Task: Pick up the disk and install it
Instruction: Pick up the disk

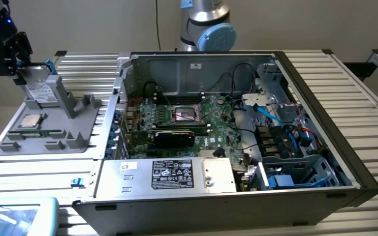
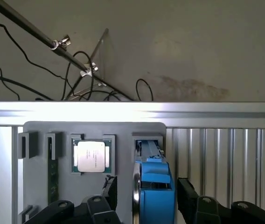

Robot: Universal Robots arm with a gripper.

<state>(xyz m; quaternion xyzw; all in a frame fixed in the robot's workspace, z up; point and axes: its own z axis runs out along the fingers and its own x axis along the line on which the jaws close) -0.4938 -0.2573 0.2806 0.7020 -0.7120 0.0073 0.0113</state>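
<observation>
**Fingers** (image 2: 188, 193): black, two, spread to the widest. Set one on either side of the disk, nothing clamped. Clear gap on one side, barely any on the other.

**Gripper** (image 2: 147, 196): lowered over the upright disk at the far left corner of the bench in the exterior view.

**Disk** (image 2: 155, 186) (image 1: 43, 88): flat rectangular hard drive, standing on edge in a slot of the grey fixture, between the fingers.
- Edge-on in the wrist view: blue plastic bracket across the narrow side, thin bright silver metal rim beside it.
- Broad face in the exterior view: silver-grey metal with a white printed label, blue bracket at the top edge.

**Grey fixture** (image 1: 51, 130): moulded tray with several pockets and uprights, lying on the bench at the exterior view's left, just beside the computer case.

**CPU chip** (image 2: 91, 156): small, square, silver, seated flat in its own fixture pocket near the disk slot.

**Green strip of circuit board** (image 2: 53, 179): narrow, in the next pocket along from the chip.

**Bench** (image 1: 346, 83): ribbed aluminium slats, bright where lit.

**Computer case** (image 1: 307, 196): black tower on its side, open.
- Green motherboard (image 1: 196, 118) inside.
- Silver box with a black label (image 1: 175, 174) at the near wall.
- Blue cables (image 1: 267, 115) toward the exterior view's right.

**Arm base** (image 1: 208, 29): grey with blue joint cap, behind the case.

**Floor** (image 2: 207, 46): beyond the bench edge in the wrist view, with loose black cables (image 2: 76, 79) and a slanting metal rod (image 2: 39, 35).
</observation>
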